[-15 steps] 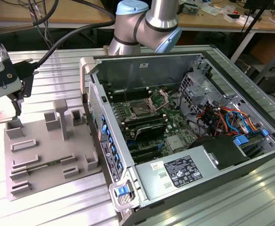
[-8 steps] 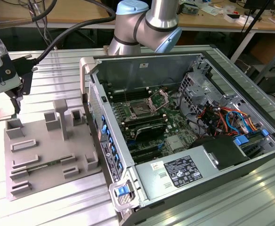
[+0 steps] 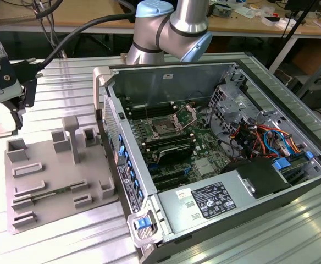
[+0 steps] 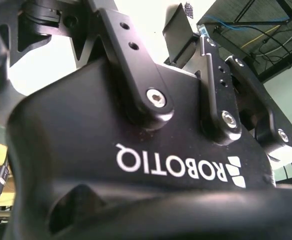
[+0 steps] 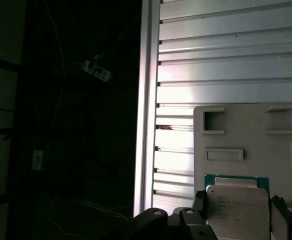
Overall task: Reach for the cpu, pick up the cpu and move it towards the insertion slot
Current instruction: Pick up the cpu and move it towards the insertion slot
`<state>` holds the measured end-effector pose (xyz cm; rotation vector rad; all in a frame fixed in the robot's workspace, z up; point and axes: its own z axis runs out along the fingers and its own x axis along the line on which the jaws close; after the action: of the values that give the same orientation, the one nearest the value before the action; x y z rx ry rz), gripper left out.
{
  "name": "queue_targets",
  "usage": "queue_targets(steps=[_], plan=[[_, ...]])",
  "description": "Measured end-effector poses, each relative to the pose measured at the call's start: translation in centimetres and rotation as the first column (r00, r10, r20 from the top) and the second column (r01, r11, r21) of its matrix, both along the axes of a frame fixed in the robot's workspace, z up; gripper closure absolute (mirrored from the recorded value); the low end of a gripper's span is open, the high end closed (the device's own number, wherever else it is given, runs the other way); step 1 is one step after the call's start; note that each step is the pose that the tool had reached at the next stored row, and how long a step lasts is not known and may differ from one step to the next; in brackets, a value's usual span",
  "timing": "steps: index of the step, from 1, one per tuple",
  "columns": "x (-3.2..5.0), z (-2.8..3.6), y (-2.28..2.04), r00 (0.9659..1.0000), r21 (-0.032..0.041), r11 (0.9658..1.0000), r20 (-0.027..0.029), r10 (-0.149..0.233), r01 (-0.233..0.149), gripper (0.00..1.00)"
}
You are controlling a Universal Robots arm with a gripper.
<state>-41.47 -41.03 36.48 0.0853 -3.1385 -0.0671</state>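
Ribbed aluminium table (image 3: 67, 242); at nine o'clock of the metal-framed insertion slot (image 3: 163, 129), black gripper (image 3: 13, 110) clamps the flat silver cpu (image 5: 236, 207).

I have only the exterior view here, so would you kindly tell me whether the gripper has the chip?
Observer: Yes. In the first wrist view the chip sits in the gripper, a finger against each of two opposite edges.
Operator: Thank you. Which face shows to that camera?
Observer: Its dull silver lid, with a strip of green board along one edge.
Operator: And what lies beyond it there?
Observer: The grey fixture, with its rectangular recesses.
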Motion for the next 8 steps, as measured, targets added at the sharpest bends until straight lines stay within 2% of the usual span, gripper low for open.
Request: queue_targets(steps=[8], plan=[[0.0, 0.55, 0.0, 1.0, 0.0, 1.0, 0.0, 0.0, 0.0, 0.45]])
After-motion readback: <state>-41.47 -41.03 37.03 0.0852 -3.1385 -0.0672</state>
